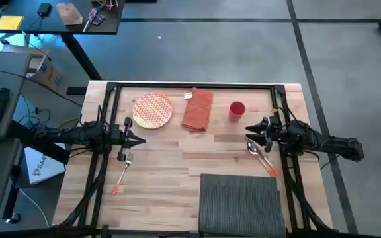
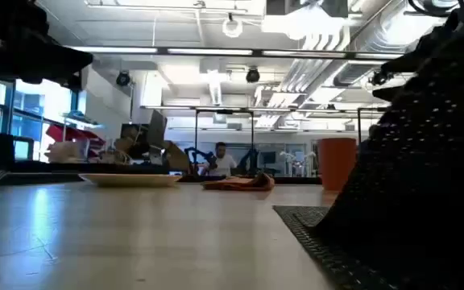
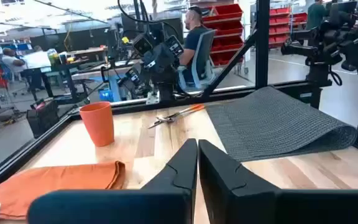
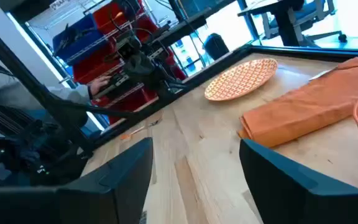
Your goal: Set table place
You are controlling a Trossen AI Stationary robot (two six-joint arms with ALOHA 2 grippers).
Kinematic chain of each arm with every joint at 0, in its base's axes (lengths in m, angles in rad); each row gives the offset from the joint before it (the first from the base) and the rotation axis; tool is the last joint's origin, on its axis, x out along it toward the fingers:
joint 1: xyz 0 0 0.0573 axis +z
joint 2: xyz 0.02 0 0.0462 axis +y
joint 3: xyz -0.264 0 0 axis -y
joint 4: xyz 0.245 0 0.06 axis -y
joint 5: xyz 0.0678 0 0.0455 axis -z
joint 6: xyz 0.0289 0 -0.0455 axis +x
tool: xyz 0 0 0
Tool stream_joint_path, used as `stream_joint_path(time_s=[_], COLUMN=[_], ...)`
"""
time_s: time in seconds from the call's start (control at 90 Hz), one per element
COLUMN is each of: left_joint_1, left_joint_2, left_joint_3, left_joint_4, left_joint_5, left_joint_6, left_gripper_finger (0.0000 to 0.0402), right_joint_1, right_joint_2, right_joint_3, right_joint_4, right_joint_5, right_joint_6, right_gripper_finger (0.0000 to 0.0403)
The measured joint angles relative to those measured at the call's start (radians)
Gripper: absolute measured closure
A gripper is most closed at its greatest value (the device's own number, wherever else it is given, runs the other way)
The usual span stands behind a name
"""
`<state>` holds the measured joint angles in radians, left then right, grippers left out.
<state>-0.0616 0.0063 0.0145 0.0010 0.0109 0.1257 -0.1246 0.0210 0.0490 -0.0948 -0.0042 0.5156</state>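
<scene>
The dark grey ribbed placemat (image 1: pixel 242 203) lies on the wooden table (image 1: pixel 170 165) at the near edge, right of the middle. Its near end rises over the rail (image 2: pixel 425 161). At the far side lie a red-patterned plate (image 1: pixel 153 110), a folded orange napkin (image 1: pixel 198 109) and a red cup (image 1: pixel 237 110). My left gripper (image 1: pixel 139 140) is shut and holds nothing, just beyond an orange-handled fork (image 1: pixel 121 173). My right gripper (image 1: pixel 250 137) is open above the table, beside the bowl end of an orange-handled spoon (image 1: pixel 263 158). Nothing is between its fingers (image 4: pixel 129 168).
A black rail frame (image 1: pixel 190 84) edges the table. Bare planks lie between the two grippers and left of the placemat. Beyond the table are a dark desk with clutter (image 1: pixel 51 20), red bins and seated people (image 3: pixel 194 31).
</scene>
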Motion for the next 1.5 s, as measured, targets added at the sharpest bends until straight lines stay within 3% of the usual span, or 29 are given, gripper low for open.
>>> stream_joint_path(time_s=[1.378,1.5], left_joint_1=[0.0,0.0], left_joint_2=[0.0,0.0], left_joint_3=[0.0,0.0], left_joint_4=[0.002,0.046], left_joint_5=[0.0,0.002], left_joint_6=[0.0,-0.094], left_gripper_finger=[0.0401,0.0401], right_joint_1=[0.0,0.0], right_joint_2=[0.0,0.0], right_joint_3=[0.0,0.0], right_joint_4=[0.0,0.0], right_joint_5=[0.0,0.0], right_joint_6=[0.0,0.0], right_gripper_finger=[0.0179,0.0179])
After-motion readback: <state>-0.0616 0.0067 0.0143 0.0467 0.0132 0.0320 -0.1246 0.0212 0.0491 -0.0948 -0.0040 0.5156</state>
